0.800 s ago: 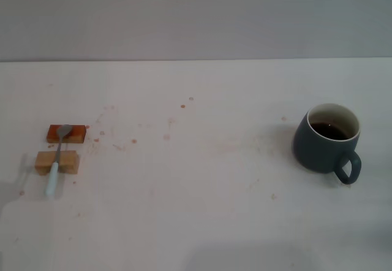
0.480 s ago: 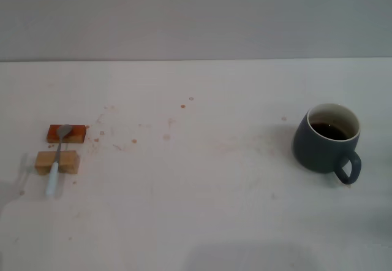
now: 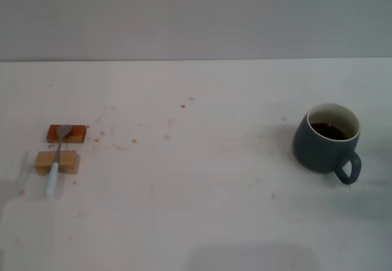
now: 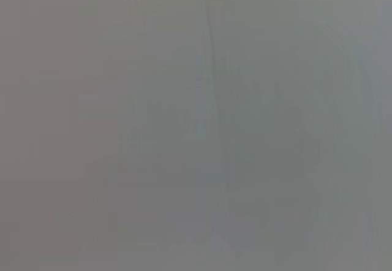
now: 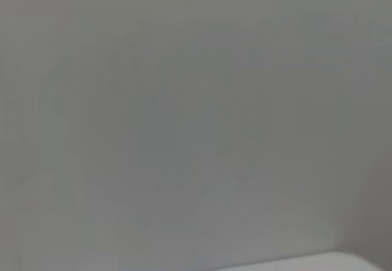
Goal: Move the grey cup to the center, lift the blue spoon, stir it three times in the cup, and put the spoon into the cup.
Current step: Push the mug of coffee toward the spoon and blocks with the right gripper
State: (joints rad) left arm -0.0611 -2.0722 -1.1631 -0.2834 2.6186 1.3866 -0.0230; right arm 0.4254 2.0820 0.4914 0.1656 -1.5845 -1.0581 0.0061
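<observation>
Presently, neither arm appeared in the head view, and both wrist views showed only blank grey surface, so the state of the left and right claws could not be told. At far left of the white table, the blue spoon lay bridged across two small blocks: its metal bowl rested on the orange block, its neck crossed the tan wooden block, and the pale handle end sloped down past that block toward the near edge. Faint reddish spots were scattered over the middle of the table. At right, well apart from the spoon, the grey cup stood upright with dark liquid inside and its loop handle turned toward the near right. Judgement: no step had begun; the cup was not yet at centre. Risks noted: the liquid could slosh over the rim if the cup were dragged or jerked during the move; a grasp by the loop handle alone might let the cup swing; the slim spoon might roll off the blocks if nudged before being pinched.
</observation>
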